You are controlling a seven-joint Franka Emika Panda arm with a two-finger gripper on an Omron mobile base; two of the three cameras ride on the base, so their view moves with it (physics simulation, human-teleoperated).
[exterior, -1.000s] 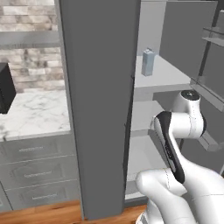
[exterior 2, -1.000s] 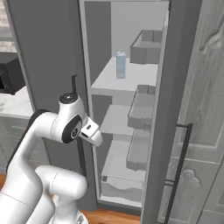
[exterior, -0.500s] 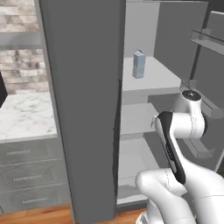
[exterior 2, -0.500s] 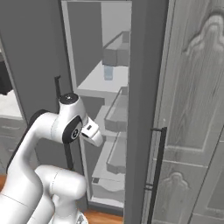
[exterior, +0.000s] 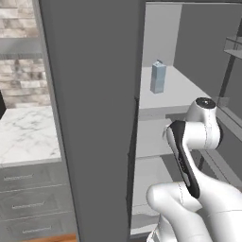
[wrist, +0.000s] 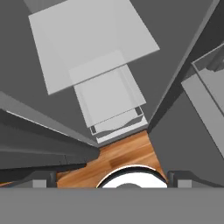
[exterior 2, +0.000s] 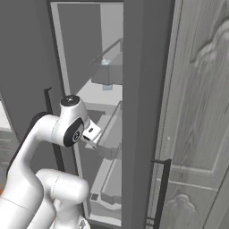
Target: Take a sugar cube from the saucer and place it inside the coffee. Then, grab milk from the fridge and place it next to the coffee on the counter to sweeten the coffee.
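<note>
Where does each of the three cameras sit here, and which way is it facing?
Left base view: behind the arm on its left, facing the open fridge; milk on a shelf, counter at left, white arm at lower right.
Right base view: behind on the right, facing the same fridge and milk; arm at lower left.
Hand view: on the hand, looking down past fridge shelves to wooden floor; open gripper at the bottom.

No legible text, label or number

No lettering can be read on the milk (exterior: 158, 78), which is shown as a plain pale blue carton on a shelf of the fridge (exterior: 94, 118), and no brand mark is seen on the fridge's flat grey door
</note>
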